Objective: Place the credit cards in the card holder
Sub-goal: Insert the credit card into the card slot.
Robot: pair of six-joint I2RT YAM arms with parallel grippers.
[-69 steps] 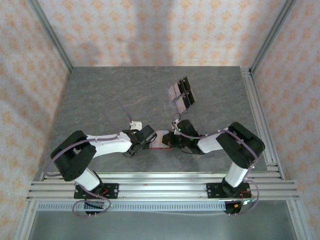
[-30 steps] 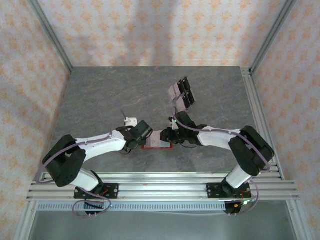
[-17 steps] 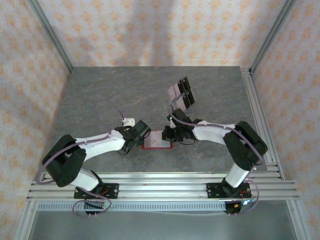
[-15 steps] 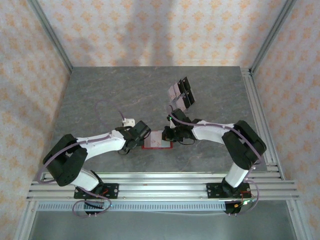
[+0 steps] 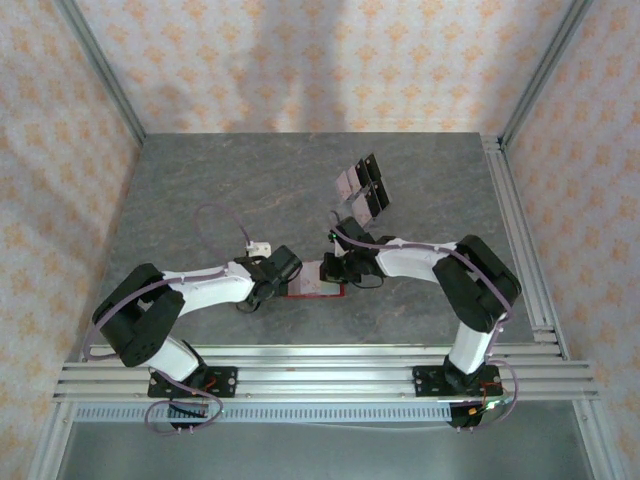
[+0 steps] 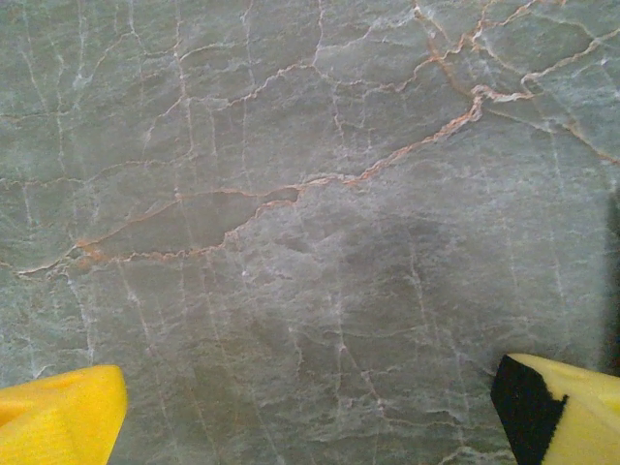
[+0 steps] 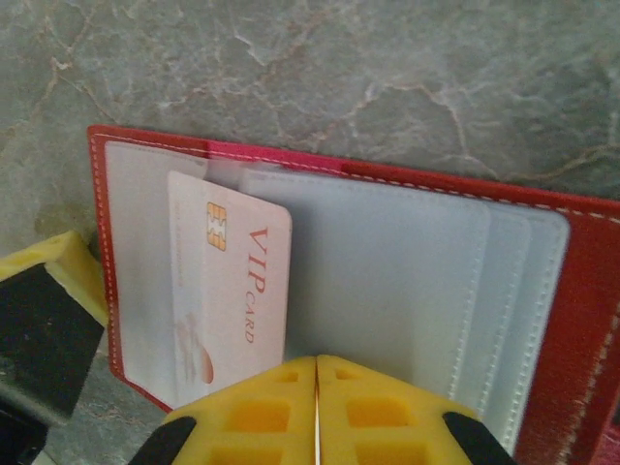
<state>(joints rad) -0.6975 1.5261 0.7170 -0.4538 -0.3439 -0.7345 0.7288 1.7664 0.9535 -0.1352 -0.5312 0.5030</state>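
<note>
Right end effector (image 7: pixel 317 362), blocky yellow foam, closed empty at stitched red leathery card holder (image 7: pixel 593 310); left end effector (image 6: pixel 310 387) gapes over veined marble surface (image 6: pixel 291 194).

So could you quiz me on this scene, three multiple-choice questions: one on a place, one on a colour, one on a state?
1. Where does the VIP card lie? A. on bare table B. on the pale inside of the open card holder C. on the wall
2. What colour is the card holder's border? A. blue B. red C. green
3. How does the right pincer stand? A. closed B. wide open C. gripping a pen
Answers: 1 B, it rests on the pale lining; 2 B, a red stitched rim frames it; 3 A, its yellow fingers meet without a gap.
</note>
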